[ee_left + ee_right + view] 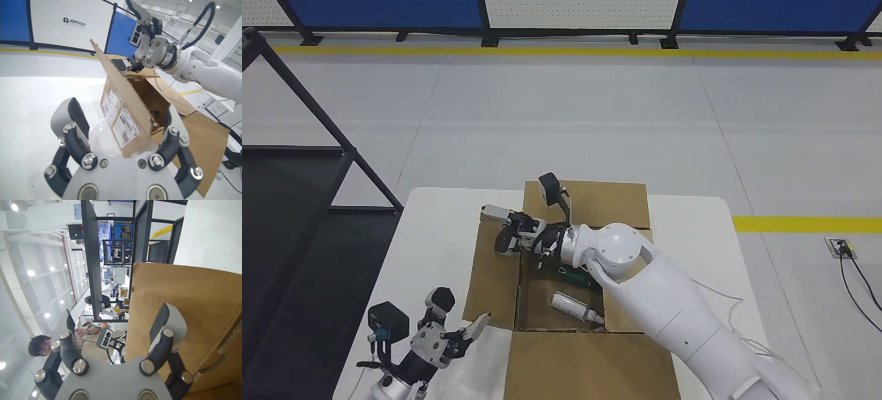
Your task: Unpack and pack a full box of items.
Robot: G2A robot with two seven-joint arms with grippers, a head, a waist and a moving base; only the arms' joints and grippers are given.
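An open brown cardboard box (617, 200) sits mid-frame on the white table (432, 240) with its flaps spread. Inside it a white bottle (575, 307) lies flat. Its long axis runs from upper left to lower right, and its narrow end points lower right. The right gripper (500, 228), fingers wide apart, is at the box's left flap (490, 290). The left gripper (460, 312), fingers apart and holding nothing, hovers over the table at lower left.

Your left gripper (122, 110) hangs over the white table (37, 106), fingers spread wide, facing a corner of the cardboard box (115, 106). The box stands open, with printed labels (125, 123) on its near side wall. One flap (121, 81) stands upright; another (204, 132) lies folded outward. The right gripper (124, 34) sits at the upright flap's upper edge, fingers parted, the lower finger (118, 65) at that edge. A small dark item (156, 112) lies inside the box.
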